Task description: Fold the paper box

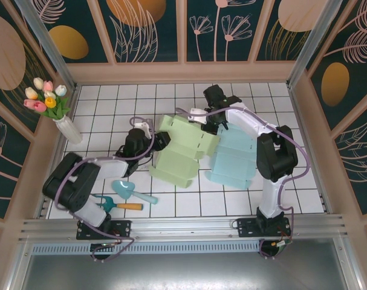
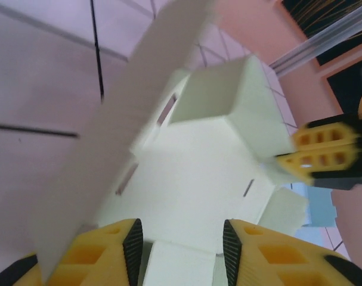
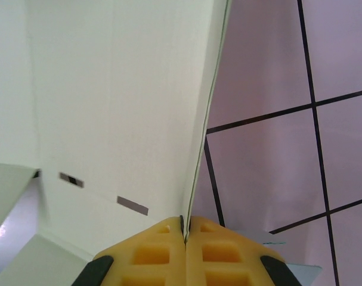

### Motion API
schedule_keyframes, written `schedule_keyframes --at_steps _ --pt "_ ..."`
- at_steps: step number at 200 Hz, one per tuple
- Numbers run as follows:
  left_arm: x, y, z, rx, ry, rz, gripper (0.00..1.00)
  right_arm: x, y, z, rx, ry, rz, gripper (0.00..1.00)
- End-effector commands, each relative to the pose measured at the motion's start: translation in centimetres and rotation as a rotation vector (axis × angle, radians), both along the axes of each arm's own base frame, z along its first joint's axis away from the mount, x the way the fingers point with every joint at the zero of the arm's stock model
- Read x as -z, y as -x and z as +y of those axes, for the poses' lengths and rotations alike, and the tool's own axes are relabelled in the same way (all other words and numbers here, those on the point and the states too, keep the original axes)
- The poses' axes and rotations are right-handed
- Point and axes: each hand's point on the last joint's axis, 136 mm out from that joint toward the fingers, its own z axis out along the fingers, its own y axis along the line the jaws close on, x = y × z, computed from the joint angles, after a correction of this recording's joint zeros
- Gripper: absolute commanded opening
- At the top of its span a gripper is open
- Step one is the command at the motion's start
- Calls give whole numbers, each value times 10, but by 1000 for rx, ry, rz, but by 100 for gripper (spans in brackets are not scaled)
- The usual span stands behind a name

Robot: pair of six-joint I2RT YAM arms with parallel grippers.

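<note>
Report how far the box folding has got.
Done: the green paper box is partly creased, with one end panel standing up. In hand: the right gripper is shut on a thin side flap, and the left gripper is at the box's left side with its jaws open. Left: most panels lie flat, so the walls are not yet closed. A blue box sheet lies flat beside it.

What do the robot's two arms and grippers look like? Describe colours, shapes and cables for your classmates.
Both the left arm and the right arm have bulky black joints linked by white segments, with a lilac cable looping along each. The left gripper and the right gripper carry chunky yellow fingers with rectangular cut-outs. The left gripper's fingers have black inner pads.
</note>
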Motion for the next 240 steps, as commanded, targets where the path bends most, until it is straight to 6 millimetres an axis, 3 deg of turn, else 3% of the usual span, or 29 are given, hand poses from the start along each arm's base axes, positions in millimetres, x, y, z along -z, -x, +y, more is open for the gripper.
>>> schedule_keyframes --at_steps 1,32,67,113,177,240 --pt "-22 9 28 -85 -110 -109 45 -37 -6 3 -51 -16 -180 0" --pt "-37 27 73 -238 -190 -184 47 -64 -4 9 -101 -24 -353 0" --pt "-47 38 106 -365 -239 -272 43 -73 2 19 -154 80 -564 0" --pt "-47 52 114 -357 -246 -392 39 -81 5 29 -191 133 -758 0" --pt "-31 53 97 -261 -256 -402 37 -56 11 29 -242 144 -851 0" --pt "-14 45 88 -213 -319 -393 36 -45 11 25 -290 134 -909 0"
